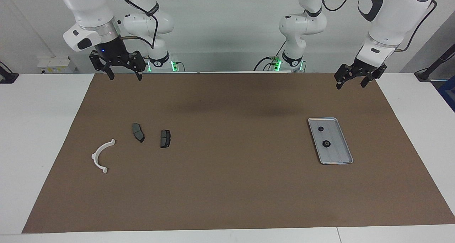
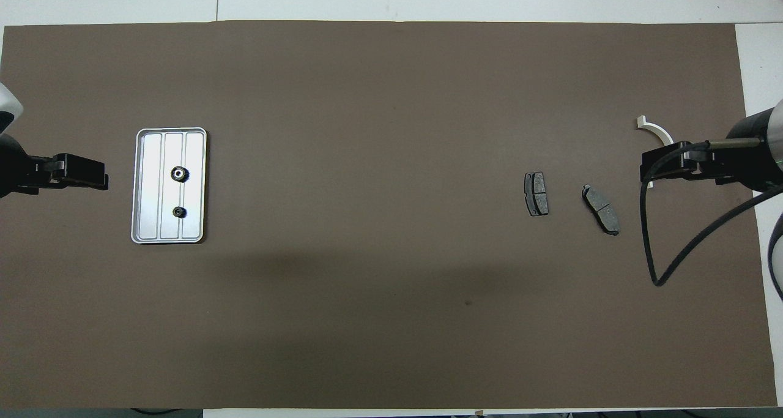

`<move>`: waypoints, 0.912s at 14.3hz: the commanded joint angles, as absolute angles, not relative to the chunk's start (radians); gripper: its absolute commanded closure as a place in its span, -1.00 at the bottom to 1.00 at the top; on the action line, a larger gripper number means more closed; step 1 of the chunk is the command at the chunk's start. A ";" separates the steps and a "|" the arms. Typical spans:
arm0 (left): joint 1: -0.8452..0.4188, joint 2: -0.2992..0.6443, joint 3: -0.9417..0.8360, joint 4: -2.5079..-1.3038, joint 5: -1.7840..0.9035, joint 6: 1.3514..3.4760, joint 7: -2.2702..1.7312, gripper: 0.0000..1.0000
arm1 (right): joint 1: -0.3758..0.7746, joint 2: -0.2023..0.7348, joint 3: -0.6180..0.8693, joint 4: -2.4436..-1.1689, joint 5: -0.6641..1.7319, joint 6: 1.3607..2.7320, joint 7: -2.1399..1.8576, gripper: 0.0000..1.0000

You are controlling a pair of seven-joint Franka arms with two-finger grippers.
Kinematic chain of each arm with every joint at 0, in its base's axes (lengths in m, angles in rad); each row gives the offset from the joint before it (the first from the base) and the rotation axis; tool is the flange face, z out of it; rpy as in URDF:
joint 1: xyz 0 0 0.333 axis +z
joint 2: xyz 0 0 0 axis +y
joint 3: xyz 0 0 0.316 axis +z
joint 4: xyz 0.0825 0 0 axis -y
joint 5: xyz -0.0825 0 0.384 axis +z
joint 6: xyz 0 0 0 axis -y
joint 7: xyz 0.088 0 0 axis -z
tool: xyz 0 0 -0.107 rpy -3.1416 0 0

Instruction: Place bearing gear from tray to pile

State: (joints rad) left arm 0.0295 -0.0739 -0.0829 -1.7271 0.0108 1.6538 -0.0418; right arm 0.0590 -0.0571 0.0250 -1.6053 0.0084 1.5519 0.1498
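From the facing view, I take the tray as my landmark; it lies on the brown mat toward my left arm's end of the table. Two dark gears rest in it: the larger bearing gear near its middle and a smaller gear nearer to me. My left gripper hangs in the air with fingers spread wide, holding nothing. My right gripper hangs likewise, wide and empty, well apart from the tray. The pile lies well apart from the tray too, toward my right arm's end: a white bracket and two brake pads.

From the overhead view, the bearing gear sits in the tray, the smaller gear beside it. My left gripper shows just beside the tray, my right gripper over the bracket.

I judge nothing is done yet: picking, carrying and placing all remain.
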 commanded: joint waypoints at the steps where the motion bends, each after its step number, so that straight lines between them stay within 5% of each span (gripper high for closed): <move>1: 0.017 -0.077 -0.077 -1.724 0.000 1.643 -0.028 -1.00 | 0.057 -0.063 0.028 -1.621 -0.009 1.575 0.164 -1.00; 5: -0.005 -0.107 -0.080 -1.788 0.000 1.649 -0.055 -1.00 | 0.057 -0.063 0.028 -1.620 -0.008 1.575 0.166 -1.00; 9: 0.015 -0.198 -0.080 -2.121 0.000 2.032 -0.020 -0.98 | 0.055 -0.063 0.028 -1.621 -0.006 1.575 0.166 -1.00; 13: 0.034 -0.049 -0.078 -2.167 0.000 2.193 -0.006 -0.94 | 0.058 -0.064 0.029 -1.621 -0.005 1.575 0.164 -1.00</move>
State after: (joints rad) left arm 0.0209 -0.1022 -0.0809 -2.1478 0.0104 2.1147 -0.0319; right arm 0.0593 -0.0571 0.0252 -1.6053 0.0084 1.5519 0.1498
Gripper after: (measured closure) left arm 0.000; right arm 0.000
